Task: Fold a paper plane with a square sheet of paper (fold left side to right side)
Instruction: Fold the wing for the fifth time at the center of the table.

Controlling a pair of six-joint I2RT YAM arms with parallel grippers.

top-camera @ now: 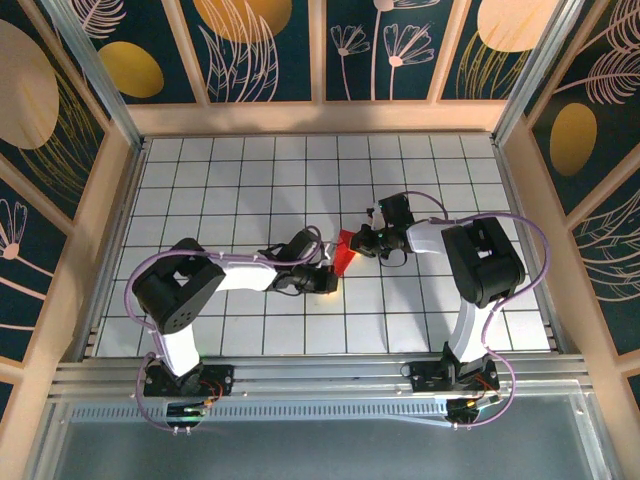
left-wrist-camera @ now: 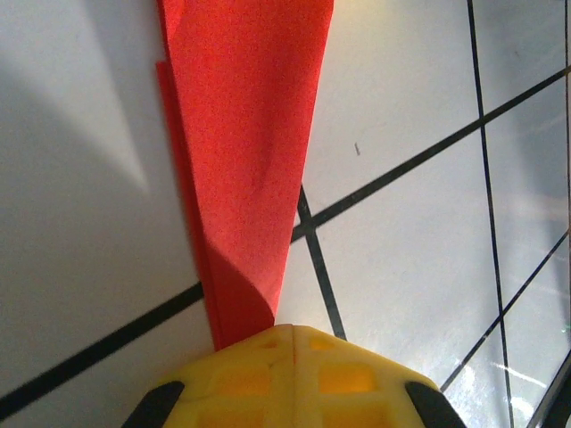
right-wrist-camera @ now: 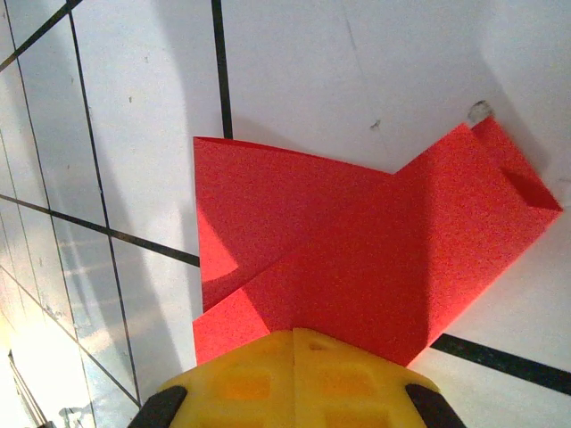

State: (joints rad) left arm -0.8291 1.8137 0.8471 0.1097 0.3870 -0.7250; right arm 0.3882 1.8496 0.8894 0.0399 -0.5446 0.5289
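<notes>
The square sheet of paper (top-camera: 343, 254) is bright red and folded into a layered, pointed paper plane shape at the middle of the table. My left gripper (top-camera: 328, 281) is at its near-left end and my right gripper (top-camera: 362, 240) at its far-right end. In the left wrist view the paper (left-wrist-camera: 245, 134) narrows down into the seam of the shut yellow jaws of the left gripper (left-wrist-camera: 294, 332). In the right wrist view the folded paper (right-wrist-camera: 357, 250) shows overlapping flaps. Its near edge runs into the shut jaws of the right gripper (right-wrist-camera: 294, 334).
The white grid-tiled table (top-camera: 230, 190) is ringed by a wooden frame (top-camera: 320, 117) and patterned dark walls. An aluminium rail (top-camera: 320, 375) runs along the near edge by the arm bases. Bare tiles lie to the left, right and back of the paper.
</notes>
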